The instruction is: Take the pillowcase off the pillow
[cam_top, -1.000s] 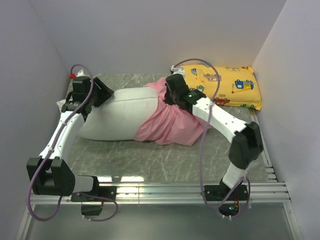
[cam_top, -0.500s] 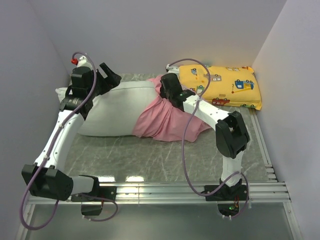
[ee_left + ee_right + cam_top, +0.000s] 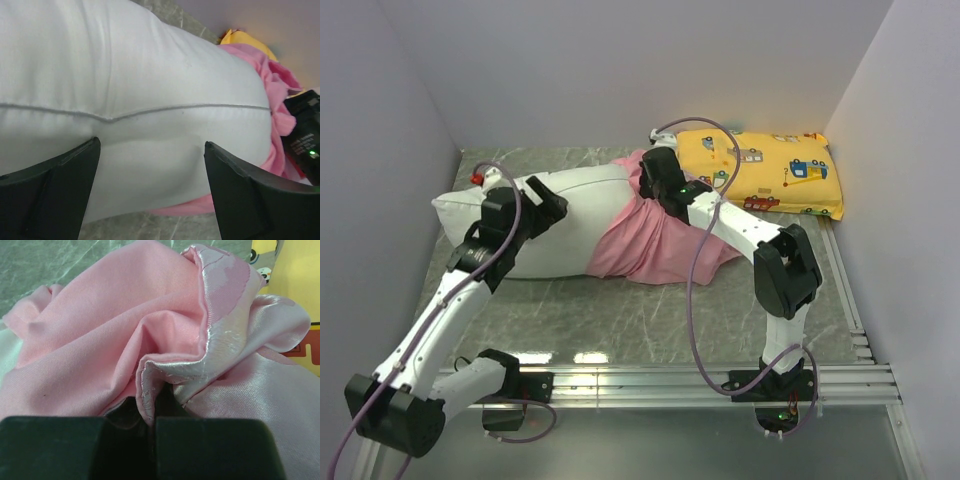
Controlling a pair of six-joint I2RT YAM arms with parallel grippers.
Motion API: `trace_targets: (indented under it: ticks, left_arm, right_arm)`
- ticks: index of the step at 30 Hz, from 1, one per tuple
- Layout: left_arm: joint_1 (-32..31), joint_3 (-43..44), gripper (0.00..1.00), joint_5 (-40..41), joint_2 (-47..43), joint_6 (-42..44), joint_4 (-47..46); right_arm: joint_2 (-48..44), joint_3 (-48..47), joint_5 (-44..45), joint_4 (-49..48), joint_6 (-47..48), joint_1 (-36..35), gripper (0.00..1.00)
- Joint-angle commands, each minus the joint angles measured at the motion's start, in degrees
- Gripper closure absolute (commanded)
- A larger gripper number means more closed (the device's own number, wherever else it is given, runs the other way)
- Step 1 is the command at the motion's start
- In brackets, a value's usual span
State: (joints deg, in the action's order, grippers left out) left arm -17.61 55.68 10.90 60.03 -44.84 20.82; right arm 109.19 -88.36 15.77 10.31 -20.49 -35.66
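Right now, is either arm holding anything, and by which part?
The right gripper, jaws shut, pinches the pillowcase by a fold of its bunched hem. The left gripper is open at the pillow, holding nothing.

One white pillow [image 3: 588,205], one pink pillowcase [image 3: 650,250], one yellow cartoon-print pillow [image 3: 790,185], two robot arms [image 3: 435,320] [image 3: 740,225]

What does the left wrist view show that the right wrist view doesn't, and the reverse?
Left wrist only: the pillow with its bare white side and seam, framed by the open left gripper. Right wrist only: the right gripper shut on a fold of the pillowcase. Both: the pink pillowcase, a bit of the yellow pillow and some table.
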Motion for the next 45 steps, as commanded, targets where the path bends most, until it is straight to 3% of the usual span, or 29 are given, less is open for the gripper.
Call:
trace_targets:
  ticks: [1, 9, 15, 20, 25, 26, 27, 28, 29, 30, 31, 34, 36, 40, 45]
  left_arm:
    - [-1.1, -2.1, 0.09, 1.8, -4.2, -4.6, 4.2]
    - [-4.5, 1.8, 0.09, 3.2, -11.6, -12.9, 14.1]
    - [-5.3, -6.9, 0.04, 3.9, -14.2, -21.2, 9.5]
    - [-5.3, -11.9, 0.01, 3.8, -3.7, -21.6, -4.2]
    - [-5.3, -11.1, 0.01, 7.3, 8.7, -20.4, -10.4]
    - [-5.3, -11.4, 0.06, 8.1, 9.7, -19.9, -10.4]
    - [-5.3, -11.6, 0.18, 9.5, 10.6, -19.3, -12.0]
    - [-5.3, -11.6, 0.34, 10.2, 11.5, -18.7, -12.2]
    - [-5.3, -11.5, 0.64, 10.6, 13.0, -18.1, -12.4]
    - [-5.3, -11.2, 0.81, 10.8, 13.5, -17.5, -13.0]
    - [-5.3, -10.9, 0.99, 11.4, 14.3, -17.5, -12.5]
    - [-5.3, -10.6, 1.0, 11.0, 14.0, -16.9, -11.9]
    - [-5.3, -11.0, 0.99, 11.0, 11.6, -17.1, -11.6]
    - [-5.3, -9.3, 1.0, 11.5, 7.2, -16.2, -8.8]
    - [-5.3, -5.9, 1.0, 9.8, 6.2, -15.5, -7.6]
  right_arm:
    - [4.6, 3.0, -4.7, 12.6, 0.5, -1.5, 1.0]
    - [5.9, 3.1, -4.4, 12.5, 0.4, -1.5, 1.0]
    - [5.9, 3.0, -4.5, 12.4, -0.1, -1.7, 1.0]
    - [5.2, 3.3, -4.0, 12.7, -0.3, -2.7, 1.0]
    - [2.7, 3.5, -4.3, 13.2, -0.1, -3.3, 1.0]
    - [2.3, 3.4, -4.3, 13.5, 0.0, -3.4, 1.0]
    - [1.7, 3.3, -4.4, 13.8, 0.4, -3.5, 0.98]
    - [0.3, 3.4, -4.3, 14.0, 0.7, -3.6, 0.92]
    - [-0.6, 3.5, -4.0, 14.4, 0.9, -3.6, 0.86]
    - [-1.5, 3.4, -3.5, 14.7, 1.4, -3.7, 0.78]
    - [-3.5, 3.3, -2.8, 15.4, 1.7, -3.6, 0.62]
    - [-8.0, 2.5, -0.6, 16.5, 2.6, -3.7, 0.39]
    - [-10.7, 1.3, 0.8, 18.3, 3.1, -3.6, 0.29]
    - [-22.1, 1.3, 4.6, 19.9, 2.7, -3.9, 0.19]
    - [-32.7, 5.8, 7.8, 19.9, -0.2, -5.8, 0.15]
